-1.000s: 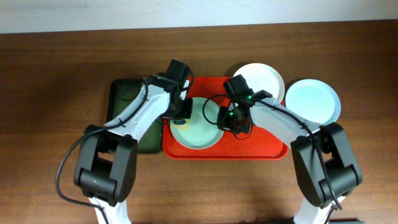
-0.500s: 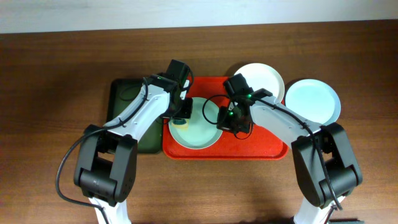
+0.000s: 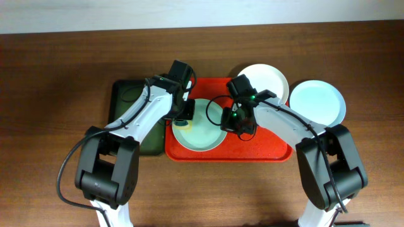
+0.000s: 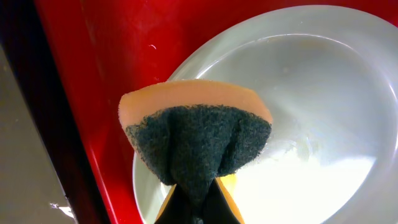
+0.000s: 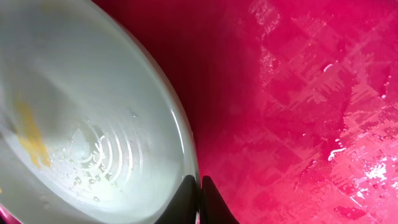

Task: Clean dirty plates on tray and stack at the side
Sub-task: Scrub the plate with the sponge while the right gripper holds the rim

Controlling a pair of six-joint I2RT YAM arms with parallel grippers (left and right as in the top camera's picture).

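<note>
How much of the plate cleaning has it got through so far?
Looks done: the pale blue plate and white plate lie off to the right, no smears visible from above, though not stacked. In hand: the left gripper holds a sponge over the pale green plate on the red tray while the right gripper pinches its rim; a yellow smear shows. Left: finishing it, then stacking.

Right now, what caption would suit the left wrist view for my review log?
Left jaws pinch a folded sponge, scourer side out, over the plate on the red tray.
</note>
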